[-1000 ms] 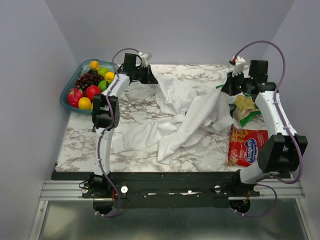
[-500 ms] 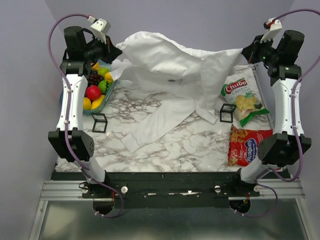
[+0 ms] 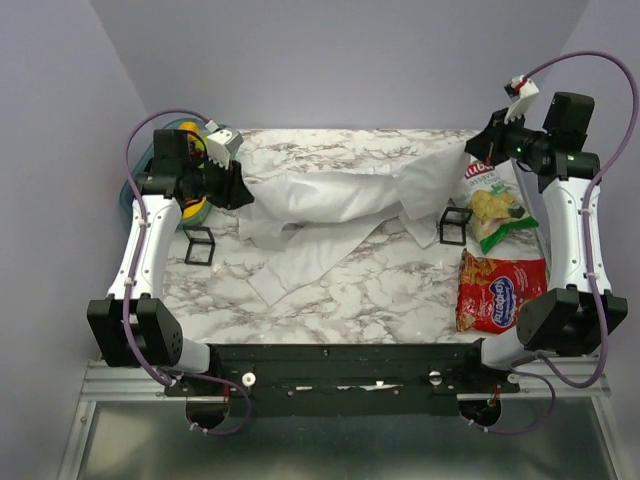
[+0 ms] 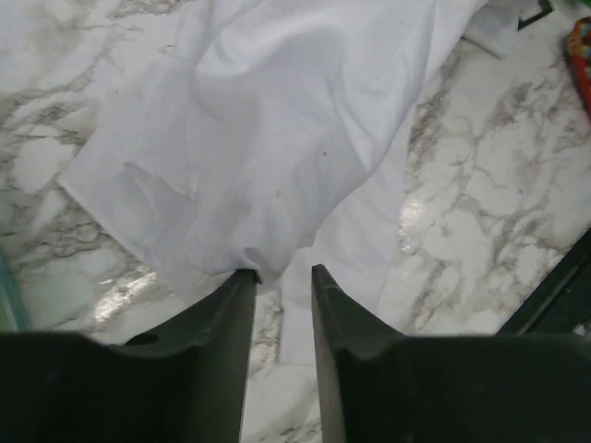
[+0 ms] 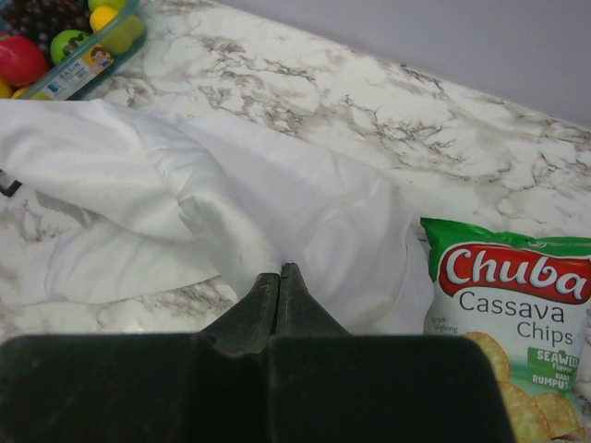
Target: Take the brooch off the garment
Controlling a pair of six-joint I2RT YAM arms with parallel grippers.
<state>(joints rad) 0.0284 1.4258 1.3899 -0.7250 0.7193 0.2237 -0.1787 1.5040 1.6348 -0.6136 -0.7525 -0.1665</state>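
Observation:
The garment (image 3: 330, 200), a white wrinkled shirt, hangs in a band across the back of the marble table, one sleeve trailing toward the front. My right gripper (image 3: 478, 150) is at its right end, still raised high, and in the right wrist view (image 5: 280, 269) it is shut on a pinch of the cloth (image 5: 259, 194). My left gripper (image 3: 240, 188) is at the shirt's left end. In the left wrist view (image 4: 282, 272) its jaws stand slightly apart with a clear gap, and a fold of cloth (image 4: 277, 111) rests just past the left fingertip. The brooch is hidden.
A fruit bowl (image 5: 83, 65) sits at the back left, mostly behind my left arm. Two small black square frames (image 3: 200, 245) (image 3: 456, 227) stand on the table. A Chuba chips bag (image 3: 490, 200) and a red snack bag (image 3: 500, 290) lie along the right side.
Both arms have come down from holding the shirt spread high, and the cloth now hangs from my right gripper. The left jaws have parted and let the cloth go.

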